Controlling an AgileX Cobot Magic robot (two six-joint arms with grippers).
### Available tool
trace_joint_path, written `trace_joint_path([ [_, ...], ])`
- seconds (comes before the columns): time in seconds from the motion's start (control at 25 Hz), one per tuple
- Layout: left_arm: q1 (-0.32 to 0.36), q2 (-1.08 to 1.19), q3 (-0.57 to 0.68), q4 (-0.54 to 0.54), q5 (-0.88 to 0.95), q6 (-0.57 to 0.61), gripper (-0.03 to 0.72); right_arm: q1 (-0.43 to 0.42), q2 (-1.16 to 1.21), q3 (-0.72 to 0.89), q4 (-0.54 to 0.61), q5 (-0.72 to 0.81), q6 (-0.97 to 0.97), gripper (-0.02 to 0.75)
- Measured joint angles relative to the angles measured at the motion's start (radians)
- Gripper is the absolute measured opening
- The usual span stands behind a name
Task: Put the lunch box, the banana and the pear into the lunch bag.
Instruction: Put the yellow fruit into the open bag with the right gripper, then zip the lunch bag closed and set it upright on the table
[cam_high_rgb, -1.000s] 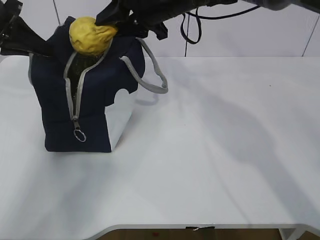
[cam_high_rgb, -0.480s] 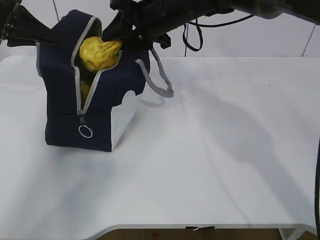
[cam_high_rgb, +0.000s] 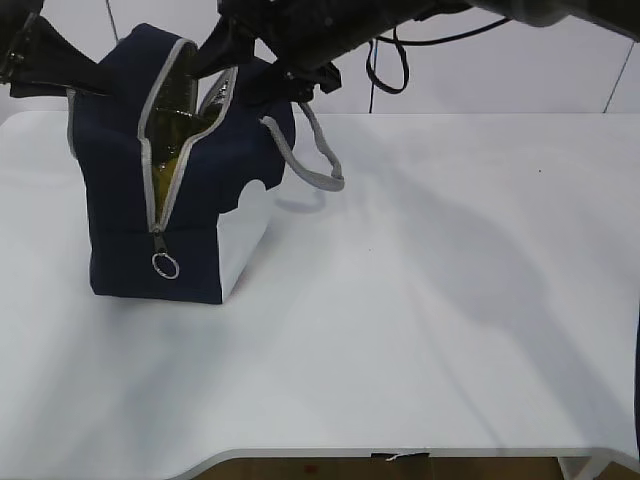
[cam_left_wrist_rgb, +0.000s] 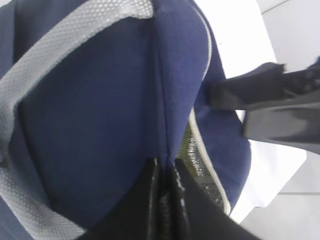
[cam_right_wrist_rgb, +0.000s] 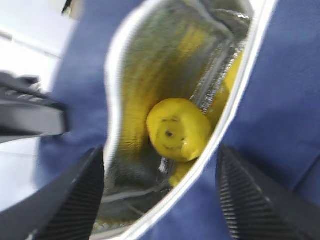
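White desk (cam_high_rgb: 430, 300) spreads wide, and the lunch bag (cam_high_rgb: 120, 230) stands at its far left, zipper gaping. Over the bag's mouth hangs the right tool (cam_right_wrist_rgb: 160, 195), fingers (cam_right_wrist_rgb: 70, 200) spread apart and gripping nothing. At the bag's left edge the left tool (cam_left_wrist_rgb: 164, 200) is clenched tight on a fold of navy fabric. Down inside the bag's silver lining sits the pear (cam_right_wrist_rgb: 177, 130), a strip of yellow just beside it
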Motion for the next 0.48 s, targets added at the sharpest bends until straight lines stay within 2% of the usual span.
trace_joint_path([
  [0.24, 0.0, 0.0, 0.0, 0.023, 0.0, 0.0, 0.009, 0.0, 0.0, -0.133, -0.069, 0.065, -0.002, 0.554],
  [0.48, 0.0, 0.0, 0.0, 0.025, 0.0, 0.0, 0.009, 0.0, -0.004, -0.163, -0.307, 0.163, 0.095, 0.525],
])
